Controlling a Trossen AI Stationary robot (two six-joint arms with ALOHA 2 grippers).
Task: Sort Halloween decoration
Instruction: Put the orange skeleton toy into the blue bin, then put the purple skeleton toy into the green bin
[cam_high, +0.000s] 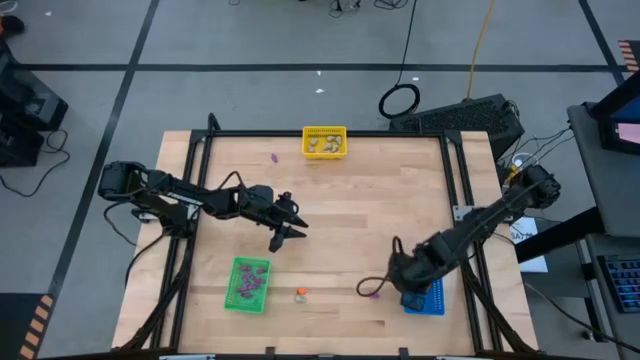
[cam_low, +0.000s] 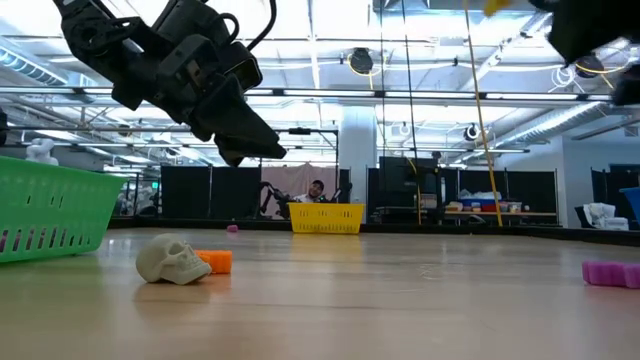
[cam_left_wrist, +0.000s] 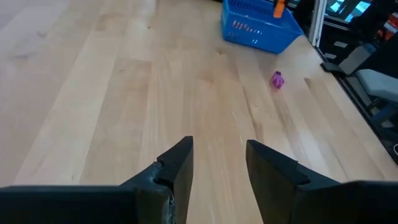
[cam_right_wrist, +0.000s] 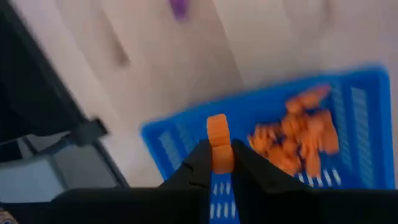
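We note the right gripper pinching one small orange trinket between its fingertips, jaws nearly closed on its lower half, the upper half standing clear beyond the tips; directly past the fingers lies the blue bin, already holding a heap of orange pieces. The left gripper hangs above bare table with its jaws apart and nothing between them; well ahead of its tips we see a purple trinket on the wood, just short of the blue bin. In the low view a pale skull rests touching an orange piece, beside the green bin; another purple piece lies apart, and the yellow bin stands far back. We judge these trinkets light, rigid moulded plastic, smooth, likely to skid or flip if nudged by one finger first. For the skull we would close across its narrower sides, low, fingers straddling it evenly; its neighbour touching it could be dragged along.
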